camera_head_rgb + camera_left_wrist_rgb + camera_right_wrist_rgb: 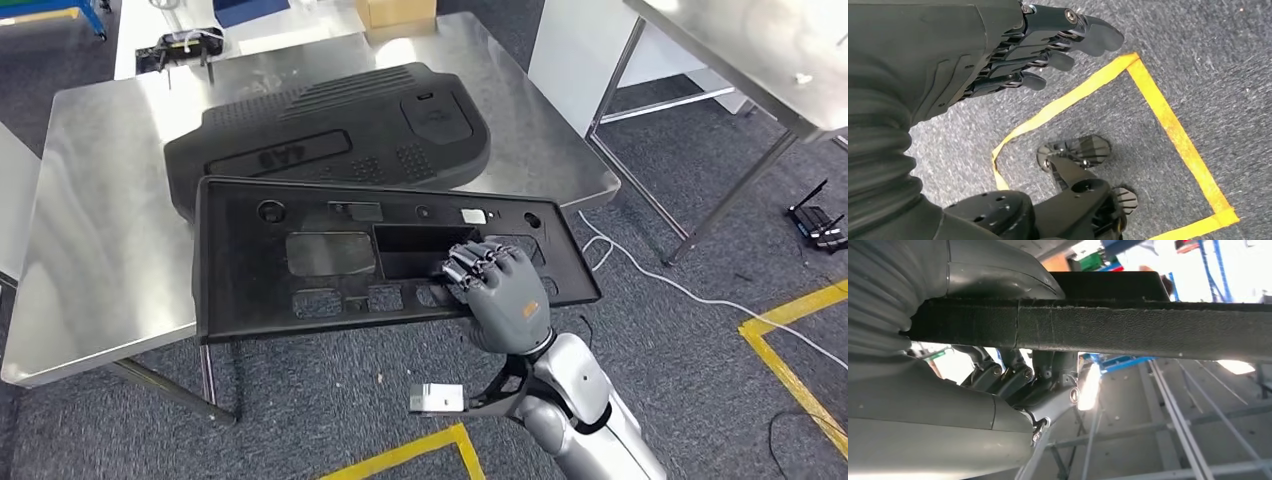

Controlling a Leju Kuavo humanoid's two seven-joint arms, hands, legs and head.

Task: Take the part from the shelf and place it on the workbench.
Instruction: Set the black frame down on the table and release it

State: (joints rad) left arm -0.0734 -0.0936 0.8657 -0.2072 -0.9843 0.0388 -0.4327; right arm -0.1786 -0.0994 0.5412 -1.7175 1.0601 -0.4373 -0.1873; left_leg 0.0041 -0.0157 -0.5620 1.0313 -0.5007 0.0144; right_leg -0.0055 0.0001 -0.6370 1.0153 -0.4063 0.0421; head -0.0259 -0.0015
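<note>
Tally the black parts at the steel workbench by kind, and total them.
Flat panel with cutouts, held by the right hand: 1
Ribbed moulded cover lying on the workbench: 1
Total: 2

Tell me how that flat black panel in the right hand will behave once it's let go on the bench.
The black panel looks stiff: it spans wide from the right hand gripping one edge without visible sag. Its many cut-outs suggest it is light for its size. Its near edge overhangs the workbench, so it may tip off.
</note>
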